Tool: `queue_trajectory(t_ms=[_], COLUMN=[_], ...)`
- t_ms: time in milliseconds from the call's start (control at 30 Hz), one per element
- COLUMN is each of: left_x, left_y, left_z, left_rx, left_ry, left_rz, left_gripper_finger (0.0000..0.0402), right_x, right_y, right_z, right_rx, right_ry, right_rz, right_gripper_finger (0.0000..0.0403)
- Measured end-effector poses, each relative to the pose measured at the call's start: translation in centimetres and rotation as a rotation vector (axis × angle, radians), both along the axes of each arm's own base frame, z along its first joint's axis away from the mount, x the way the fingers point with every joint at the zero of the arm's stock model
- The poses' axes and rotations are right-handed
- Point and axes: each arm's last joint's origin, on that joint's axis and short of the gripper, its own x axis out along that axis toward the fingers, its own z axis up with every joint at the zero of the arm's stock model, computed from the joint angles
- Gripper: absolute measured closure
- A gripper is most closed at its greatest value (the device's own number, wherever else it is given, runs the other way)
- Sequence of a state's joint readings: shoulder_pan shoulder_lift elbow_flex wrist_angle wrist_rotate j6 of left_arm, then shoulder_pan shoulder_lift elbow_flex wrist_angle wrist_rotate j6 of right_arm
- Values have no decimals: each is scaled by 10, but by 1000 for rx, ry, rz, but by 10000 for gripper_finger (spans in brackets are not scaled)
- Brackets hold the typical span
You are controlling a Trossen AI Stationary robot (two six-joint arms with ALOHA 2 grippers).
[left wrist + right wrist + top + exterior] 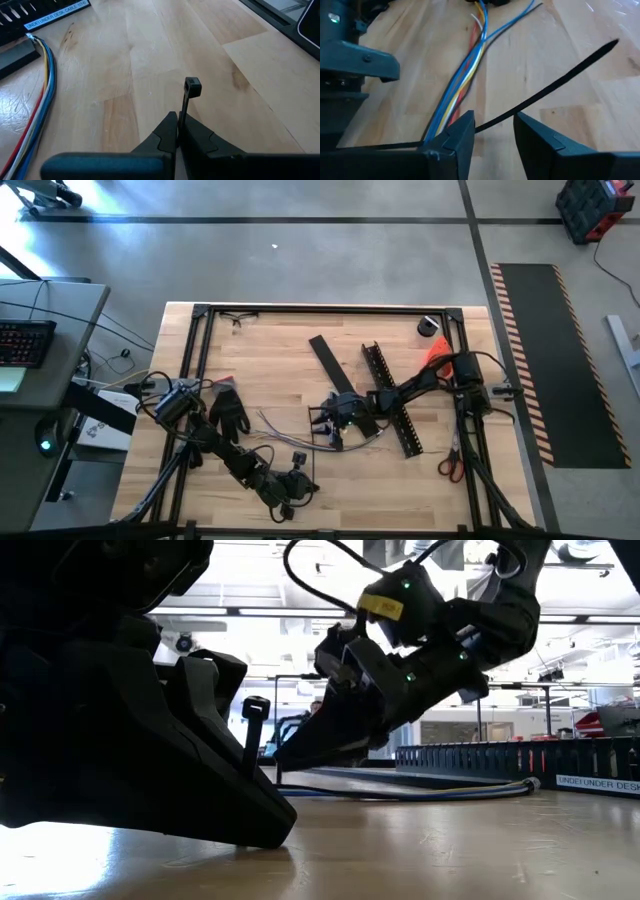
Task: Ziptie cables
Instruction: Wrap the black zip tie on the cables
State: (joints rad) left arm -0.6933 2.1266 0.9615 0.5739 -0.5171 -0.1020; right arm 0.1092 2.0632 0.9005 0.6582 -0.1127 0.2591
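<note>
Left wrist view: the left gripper [178,131] has its two dark fingers pressed together on the strap of a thin black plastic zip tie [188,92], whose square locking head stands just above the fingertips, upright over the light wooden tabletop [150,60]. Well off to one side of this gripper, the cables [37,100], a loose bundle of thin blue, yellow, red and whitish wires, lie flat on the wood and run up to the end of a long black slotted channel bar [30,12] bearing a white label.

In the high view the left gripper [298,463] sits near the table's front edge, and the right gripper [335,423] is out at the middle of the table, low over the cables [290,430], which trail across the wood from under it toward the left arm. The black slotted channel bar [392,400] lies just beside the right gripper, with a flat black strip [332,365] between them. A black glove [229,410] lies near the left arm, and orange-handled scissors [450,465] rest by the right edge.

In the right wrist view the right gripper [494,131] has its fingers apart. The strap of the left gripper's zip tie slants through the gap between them; contact with either finger cannot be told. The cables [465,70] pass just beside one finger.
</note>
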Motion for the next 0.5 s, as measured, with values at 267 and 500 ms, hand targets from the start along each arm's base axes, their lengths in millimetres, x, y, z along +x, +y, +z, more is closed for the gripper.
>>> queue_trajectory(t_ms=[267,500], left_x=[0,0], left_y=[0,0], left_z=[0,0], left_rx=[-1,-8], left_ry=[0,0], left_rz=[0,4], left_gripper_finger=[402,402], right_x=[1,1], right_y=[-10,-1], right_z=[13,13], right_rx=[-21,-20], right_ry=[-36,-46], right_rz=[-14,89], right_gripper_finger=[284,284])
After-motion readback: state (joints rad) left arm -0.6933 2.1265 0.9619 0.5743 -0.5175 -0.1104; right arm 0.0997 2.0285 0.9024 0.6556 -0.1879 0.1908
